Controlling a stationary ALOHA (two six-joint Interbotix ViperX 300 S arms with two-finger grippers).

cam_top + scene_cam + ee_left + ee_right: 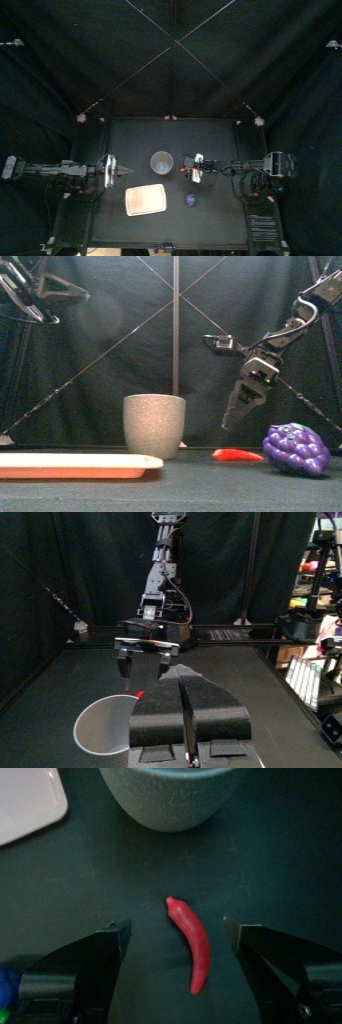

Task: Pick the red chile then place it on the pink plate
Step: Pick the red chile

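Observation:
The red chile point(238, 455) lies flat on the black table between the tall grey cup point(154, 426) and the purple toy grapes point(297, 448). My right gripper point(229, 422) hangs just above it, pointing down, open and empty. In the right wrist view the chile point(191, 946) lies between the spread jaws of that gripper point(183, 936), touched by neither. The pink plate point(144, 201) sits front left of the chile and nothing lies on it. My left gripper point(120, 172) rests at the table's left, shut, empty.
The grey cup point(162, 162) stands just behind and left of the chile point(185, 174). The grapes point(190, 201) lie between the chile and the table's front, right of the plate. The plate's corner point(27, 803) shows beside the cup point(167, 793) in the right wrist view.

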